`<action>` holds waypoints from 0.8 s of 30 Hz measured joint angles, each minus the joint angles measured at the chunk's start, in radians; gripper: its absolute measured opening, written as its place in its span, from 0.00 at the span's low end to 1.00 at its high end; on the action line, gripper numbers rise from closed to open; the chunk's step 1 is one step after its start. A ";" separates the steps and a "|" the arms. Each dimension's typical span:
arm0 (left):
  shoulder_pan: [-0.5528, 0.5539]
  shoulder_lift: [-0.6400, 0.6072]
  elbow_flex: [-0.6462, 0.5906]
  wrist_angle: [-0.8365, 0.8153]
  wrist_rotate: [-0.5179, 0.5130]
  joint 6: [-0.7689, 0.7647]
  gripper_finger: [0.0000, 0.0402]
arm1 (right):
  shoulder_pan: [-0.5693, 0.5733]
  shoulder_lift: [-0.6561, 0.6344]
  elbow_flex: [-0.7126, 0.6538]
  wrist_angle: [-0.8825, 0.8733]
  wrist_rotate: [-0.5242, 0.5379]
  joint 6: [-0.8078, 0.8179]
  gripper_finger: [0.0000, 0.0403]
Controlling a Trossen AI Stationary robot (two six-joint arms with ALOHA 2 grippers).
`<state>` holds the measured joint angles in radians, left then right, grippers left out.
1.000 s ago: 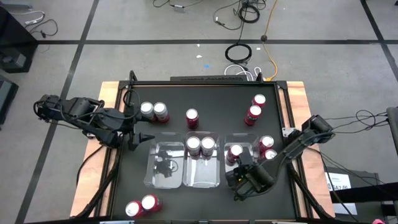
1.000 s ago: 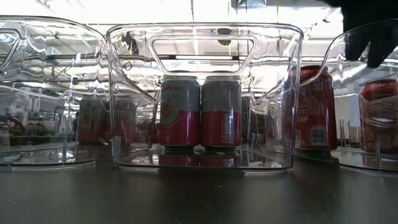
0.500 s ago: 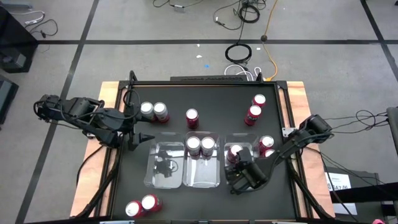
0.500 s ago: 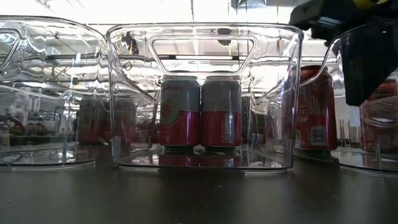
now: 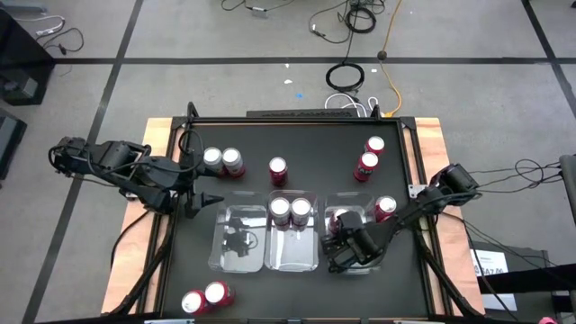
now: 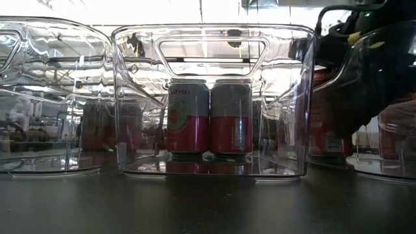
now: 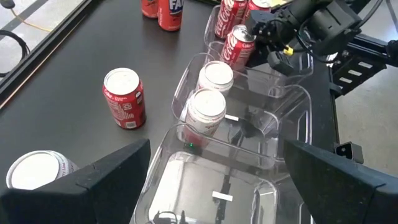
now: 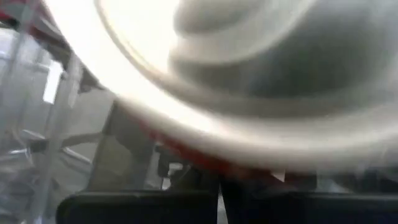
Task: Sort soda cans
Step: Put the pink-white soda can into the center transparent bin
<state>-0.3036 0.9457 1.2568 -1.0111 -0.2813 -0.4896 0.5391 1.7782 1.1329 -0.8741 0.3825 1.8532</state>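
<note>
Three clear trays stand side by side: the left tray (image 5: 219, 256), the middle tray (image 5: 292, 261) holding two cans (image 5: 290, 211), and the right tray (image 5: 364, 205). My right gripper (image 5: 342, 238) is shut and low inside the right tray, close beside a red can (image 7: 239, 45) that stands there. That can's silver top (image 8: 249, 74) fills the right wrist view. Other red cans (image 5: 371, 157) and a silver-and-red pair (image 5: 221, 161) stand on the table at the back. My left gripper (image 5: 209, 200) hangs open above the table's left side, holding nothing. My right gripper's shut fingers (image 8: 217, 199) slant down into the right tray, right by the top of the red can (image 7: 244, 32). I cannot tell whether they touch it.
Two red cans stand just right of the right tray, another (image 5: 278, 171) behind the middle tray. Two more cans (image 5: 204, 297) lie near the front left edge. The table's wooden rim (image 5: 430, 144) frames the black top.
My right gripper has come down into the right tray and a little toward the far edge. It now covers much of the red can there in the low view. The cans and trays have stayed in place.
</note>
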 joint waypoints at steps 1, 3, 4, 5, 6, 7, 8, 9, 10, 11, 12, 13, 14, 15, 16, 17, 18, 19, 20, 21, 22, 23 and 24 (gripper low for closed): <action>0.000 0.000 0.000 0.000 0.000 0.000 0.93 | -0.002 0.000 -0.004 0.011 0.016 -0.011 0.00; 0.000 0.000 0.000 0.000 0.000 -0.001 0.93 | -0.009 0.000 -0.006 0.008 0.029 -0.019 0.00; 0.000 0.000 0.000 0.000 0.000 -0.001 0.93 | -0.013 0.000 -0.006 0.004 0.030 -0.024 0.00; 0.000 0.000 0.000 0.000 0.000 -0.001 0.93 | -0.017 0.000 -0.006 0.001 0.034 -0.037 0.00; 0.000 0.000 0.000 0.000 0.000 -0.001 0.93 | -0.021 0.000 -0.006 0.000 0.044 -0.053 0.00; 0.000 0.000 0.000 0.000 0.000 -0.001 0.93 | -0.023 0.000 -0.006 0.000 0.061 -0.067 0.00; 0.000 0.000 0.000 0.000 0.000 -0.001 0.93 | -0.024 0.000 -0.006 0.000 0.082 -0.079 0.00; 0.000 0.000 0.000 0.000 0.000 -0.001 0.93 | -0.025 0.000 -0.006 0.000 0.104 -0.086 0.00; 0.000 0.000 0.000 0.000 0.000 -0.001 0.93 | -0.026 0.000 -0.006 -0.001 0.118 -0.088 0.00; 0.000 0.000 0.000 0.000 0.000 -0.001 0.93 | -0.029 0.000 -0.006 -0.004 0.126 -0.089 0.00; 0.000 0.000 0.000 0.000 0.000 -0.001 0.93 | -0.032 0.000 -0.006 -0.010 0.132 -0.089 0.00; 0.000 0.000 0.000 0.000 0.000 -0.001 0.93 | -0.034 0.000 -0.006 -0.016 0.135 -0.089 0.00; 0.000 0.000 0.000 0.000 0.000 -0.001 0.93 | -0.034 0.000 -0.006 -0.020 0.136 -0.089 0.00; 0.000 0.000 0.000 0.000 0.000 -0.001 0.93 | -0.034 0.000 -0.006 -0.020 0.136 -0.089 0.00; 0.000 0.000 0.000 0.000 0.000 -0.001 0.93 | -0.034 0.000 -0.006 -0.020 0.136 -0.088 0.00; 0.000 0.000 0.000 0.000 0.000 -0.001 0.93 | -0.033 0.000 -0.005 -0.021 0.131 -0.083 0.00; 0.000 0.000 0.000 0.000 0.000 -0.001 0.93 | -0.028 0.000 0.000 -0.023 0.117 -0.079 0.00; 0.000 0.000 0.000 0.000 0.000 -0.001 0.93 | -0.023 0.000 0.010 -0.023 0.101 -0.078 0.00; 0.000 0.000 0.000 0.000 0.000 -0.001 0.93 | -0.015 0.000 0.023 -0.023 0.093 -0.083 0.00; 0.000 0.000 0.000 0.000 0.000 -0.001 0.93 | -0.005 0.000 0.039 -0.026 0.090 -0.085 0.00; 0.000 0.000 0.000 0.000 0.001 -0.001 0.93 | 0.009 0.000 0.057 -0.036 0.090 -0.084 0.00; 0.000 0.000 0.000 0.000 0.000 -0.001 0.93 | 0.021 -0.001 0.080 -0.051 0.090 -0.080 0.00; 0.000 0.000 0.000 0.000 0.001 -0.001 0.93 | 0.033 -0.001 0.108 -0.075 0.089 -0.071 0.00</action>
<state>-0.3037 0.9459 1.2568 -1.0112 -0.2807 -0.4908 0.5725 1.7771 1.2408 -0.9490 0.4714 1.7819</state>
